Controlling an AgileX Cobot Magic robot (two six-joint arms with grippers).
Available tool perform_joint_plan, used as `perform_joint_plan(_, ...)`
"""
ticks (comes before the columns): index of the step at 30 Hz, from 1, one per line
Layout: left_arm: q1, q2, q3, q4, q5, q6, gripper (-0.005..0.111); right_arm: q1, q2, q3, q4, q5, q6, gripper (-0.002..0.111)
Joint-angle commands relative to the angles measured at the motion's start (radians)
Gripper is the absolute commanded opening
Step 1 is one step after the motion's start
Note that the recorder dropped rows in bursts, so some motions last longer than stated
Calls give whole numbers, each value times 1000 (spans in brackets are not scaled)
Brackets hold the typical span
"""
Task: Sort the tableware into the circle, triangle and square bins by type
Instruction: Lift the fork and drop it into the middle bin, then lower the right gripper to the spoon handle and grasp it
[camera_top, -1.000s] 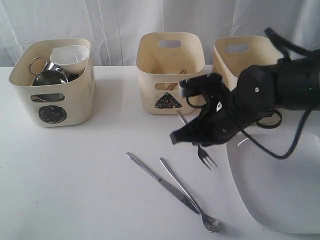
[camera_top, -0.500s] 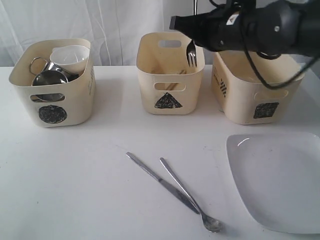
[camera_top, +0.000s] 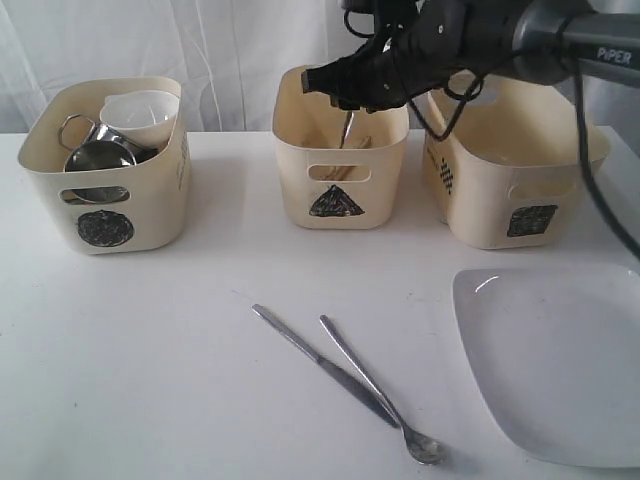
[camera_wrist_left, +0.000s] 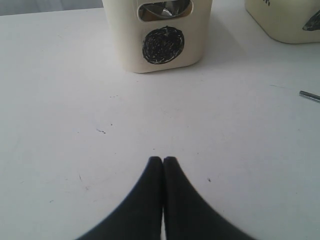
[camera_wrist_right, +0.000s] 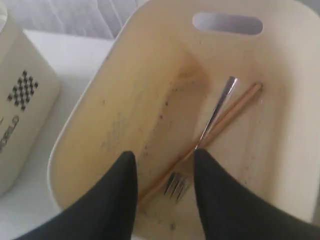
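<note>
My right gripper (camera_top: 335, 80) hangs open over the triangle bin (camera_top: 340, 190), nothing between its fingers (camera_wrist_right: 125, 172). Inside that bin (camera_wrist_right: 125, 115) the steel fork (camera_wrist_right: 200, 145) lies free across the wooden chopsticks (camera_wrist_right: 235, 107). The circle bin (camera_top: 105, 200) holds steel mugs (camera_top: 95, 155) and a small white bowl (camera_top: 140, 110). A knife (camera_top: 320, 362) and a spoon (camera_top: 385, 400) lie on the table, with the large white plate (camera_top: 560, 360) at the right. My left gripper (camera_wrist_left: 163, 160) is shut and empty, high over the table before the circle bin (camera_wrist_left: 160, 45).
The square bin (camera_top: 520, 170) stands right of the triangle bin, close behind my right arm (camera_top: 500, 40). A white curtain (camera_top: 220, 40) hangs behind the bins. Bare white table (camera_top: 150, 360) stretches left of the cutlery.
The right gripper carried the fork up from the table to the triangle bin and let it go; the fork now lies inside and the fingers have opened.
</note>
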Motion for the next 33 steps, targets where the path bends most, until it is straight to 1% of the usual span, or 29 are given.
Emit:
perform_joint_plan(1,3,-4,3,-10,1,-6,0,-6,-175,152,-71,202,-44,34)
perform_joint_plan(2,3,-4,3,-10,1,-6,0,1,-207,200,-92,244,-63,34)
perform_joint_plan(3,3,-4,3,-10,1,-6,0,22,-260,292,-106,324,-139,34)
perform_joint_plan(4,3,-4,3,-10,1,-6,0,34,-286,345,-106,362,-180,34)
perform_joint_plan(5,3,-4,3,-10,1,-6,0,66,-327,438,-106,385,-222,34)
perform_joint_plan(7,3,-4,3,-10,1,-6,0,113,-364,561,-107,343,-246,34)
perform_joint_plan(10,3,-4,3,-10,1,-6,0,176,-364,644,-105,241,-246,34)
perform_joint_plan(12,3,-4,3,-10,1,-6,0,214,-359,656,-100,221,-238,34)
perform_joint_plan(16,3,-4,3,-10,1,-6,0,239,-332,661,-105,246,-227,34)
perform_joint_plan(18,3,-4,3,-10,1,-6,0,239,-312,661,-105,250,-227,35)
perform_joint_plan(23,3,-4,3,-10,1,-6,0,239,-260,662,-105,253,-227,44)
perform_joint_plan(33,3,-4,3,-10,1,-6,0,239,-197,662,-71,249,-224,44)
